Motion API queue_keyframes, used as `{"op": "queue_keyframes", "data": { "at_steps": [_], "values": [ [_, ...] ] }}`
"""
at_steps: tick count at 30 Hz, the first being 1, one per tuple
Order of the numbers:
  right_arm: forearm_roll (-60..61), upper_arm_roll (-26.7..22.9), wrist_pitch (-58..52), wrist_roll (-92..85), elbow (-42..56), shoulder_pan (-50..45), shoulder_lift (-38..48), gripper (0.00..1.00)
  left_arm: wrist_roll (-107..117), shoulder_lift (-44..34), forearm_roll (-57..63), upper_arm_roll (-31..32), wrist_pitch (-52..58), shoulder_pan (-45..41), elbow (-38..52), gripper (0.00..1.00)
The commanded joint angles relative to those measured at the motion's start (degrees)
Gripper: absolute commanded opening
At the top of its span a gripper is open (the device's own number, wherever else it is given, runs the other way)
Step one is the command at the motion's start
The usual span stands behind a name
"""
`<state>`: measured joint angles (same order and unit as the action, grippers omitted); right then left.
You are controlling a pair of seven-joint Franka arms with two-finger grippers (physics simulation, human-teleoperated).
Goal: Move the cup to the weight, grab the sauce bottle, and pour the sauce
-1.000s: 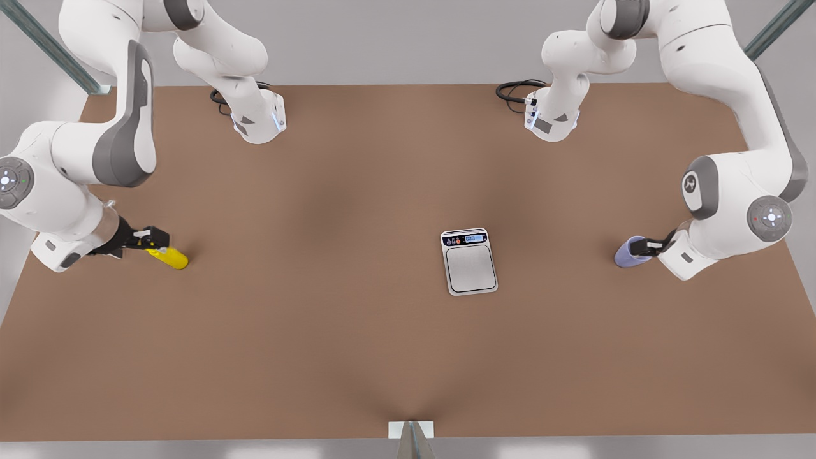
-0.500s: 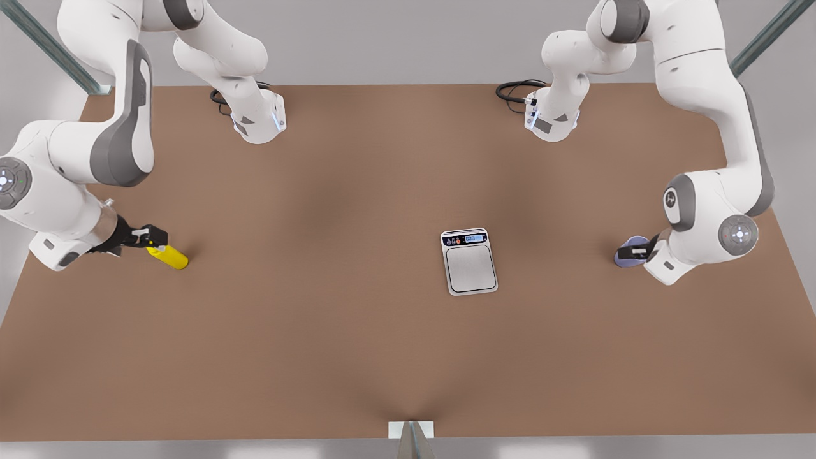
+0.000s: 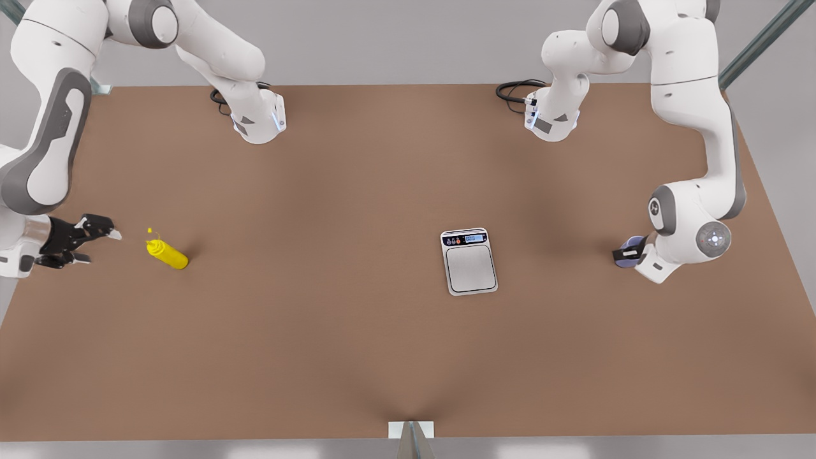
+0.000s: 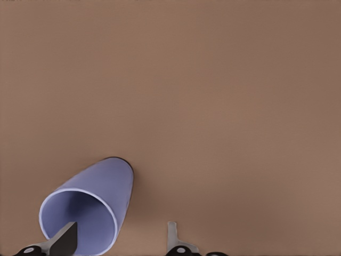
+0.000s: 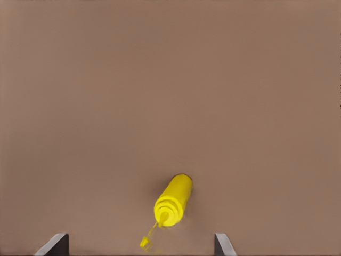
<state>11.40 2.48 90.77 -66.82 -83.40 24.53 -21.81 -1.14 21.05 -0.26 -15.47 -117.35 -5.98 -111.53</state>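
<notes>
Nearest to the right gripper (image 3: 99, 247), at the front view's left, the small bright yellow plastic squeeze bottle (image 3: 168, 254) is seen on the brown tabletop (image 3: 331, 357), apart from the claw, whose fingers are spread wide with nothing between them. The bottle's long axis is vertical: the thin nozzle end is turned upward and the base is down on the tabletop, so a straight advance along that axis is judged to be what a grasp would call for, and this arm is plainly the nearer one. The bottle stands upright. At the front view's right, the left gripper (image 4: 118, 239) is set over the small pale lavender-blue handleless cup (image 4: 101, 186); its fingers are held apart, one seen across the cup's mouth and the other outside the wall, not pressed against it. Farther off, between the two arms and well apart from both, the flat silver-grey rectangular digital scale (image 3: 470, 268) is left bare, the cup not yet carried to it.
</notes>
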Motion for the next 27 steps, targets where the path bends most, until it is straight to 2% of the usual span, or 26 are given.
{"op": "queue_keyframes", "data": {
  "at_steps": [1, 3, 7, 10, 14, 16, 17, 20, 25, 27],
  "values": [
    [1.2, 0.0, 0.0, -2.2, 0.0, 1.1, -0.4, 1.00, 0.0, 0.1, 0.0, 0.0, 0.0, 0.0, 0.0, 0.81],
    [7.1, 0.0, 0.0, -16.0, -4.0, 7.3, -1.9, 1.00, 0.7, 0.4, 0.0, 0.1, -0.2, 0.0, -0.7, 0.81],
    [15.6, 0.0, -0.5, -49.9, -4.2, 16.0, -11.0, 1.00, 2.3, 1.1, -0.1, 0.0, -3.5, -0.1, -3.2, 0.80],
    [19.3, 0.0, -0.1, -56.8, -4.1, 18.0, -15.1, 1.00, 2.3, 1.6, 0.0, 0.0, -3.9, -0.1, -3.4, 0.79],
    [27.0, 0.0, -0.7, -57.5, -4.2, 20.8, -22.5, 1.00, 2.3, 1.9, 0.2, 0.0, -5.6, -0.1, -5.4, 0.78],
    [28.3, 0.0, -0.9, -59.0, -4.4, 22.0, -24.2, 1.00, 2.4, 2.2, 0.2, 0.0, -6.2, -0.1, -5.4, 0.64],
    [28.3, 0.0, -0.9, -61.7, -4.4, 22.6, -25.0, 1.00, 2.3, 2.1, 0.2, 0.0, -6.6, -0.1, -5.3, 0.64],
    [28.1, 0.0, -2.5, -65.9, -3.9, 22.7, -26.4, 1.00, 2.3, 2.1, 0.2, -0.6, -6.7, -0.1, -5.4, 0.55],
    [27.4, 0.1, -3.1, -69.7, -3.7, 21.9, -27.2, 1.00, 2.3, 1.8, 0.2, -0.6, -7.8, -0.1, -6.6, 0.54],
    [27.4, 0.1, -3.1, -69.7, -3.8, 21.1, -27.7, 1.00, 2.3, 2.1, 0.2, -0.6, -8.2, -0.1, -6.6, 0.38]
  ]
}}
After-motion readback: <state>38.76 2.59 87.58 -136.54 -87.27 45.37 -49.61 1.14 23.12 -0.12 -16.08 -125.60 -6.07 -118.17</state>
